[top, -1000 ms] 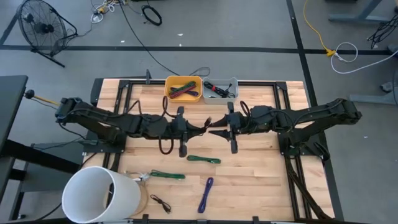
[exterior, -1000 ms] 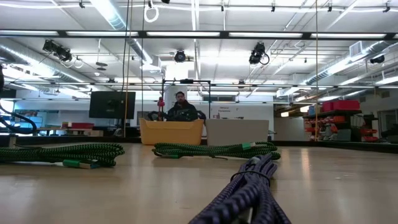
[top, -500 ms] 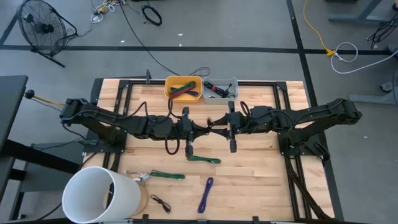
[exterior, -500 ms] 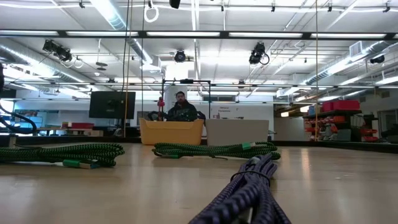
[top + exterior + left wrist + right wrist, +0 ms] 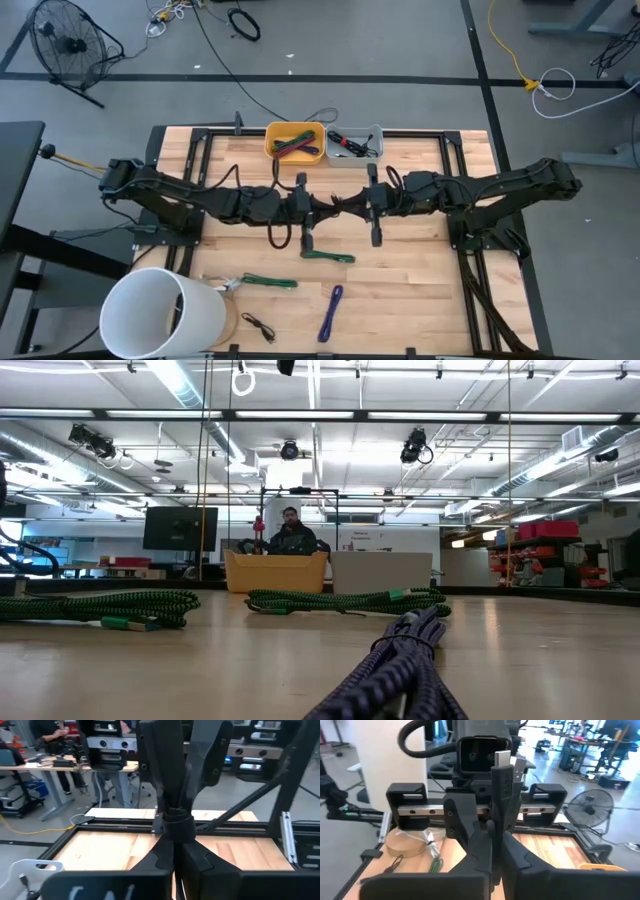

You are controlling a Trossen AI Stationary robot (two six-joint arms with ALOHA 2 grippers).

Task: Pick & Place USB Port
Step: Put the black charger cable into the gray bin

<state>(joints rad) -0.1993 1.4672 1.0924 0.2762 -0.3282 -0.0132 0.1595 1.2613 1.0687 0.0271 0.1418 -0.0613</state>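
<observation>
USB cable [image 5: 502, 775]: black, pinched in the air between my two grippers, just table-inward of the yellow bin [image 5: 294, 142]; silver plug points up.
right gripper [image 5: 493, 842]: fingers narrow, clamped on the cable below the plug, reaching toward the yellow bin's side.
left gripper [image 5: 174, 857]: tip to tip with the right one, fingers narrow and seemingly pinching the cable's bundled part [image 5: 178, 824].
key relation: cable's long axis stands upright, crosswise to both arms; both grippers are equally near.
grey bin [image 5: 354, 143]: just beside the yellow bin and closer to my right arm, probably the drop spot.
</observation>
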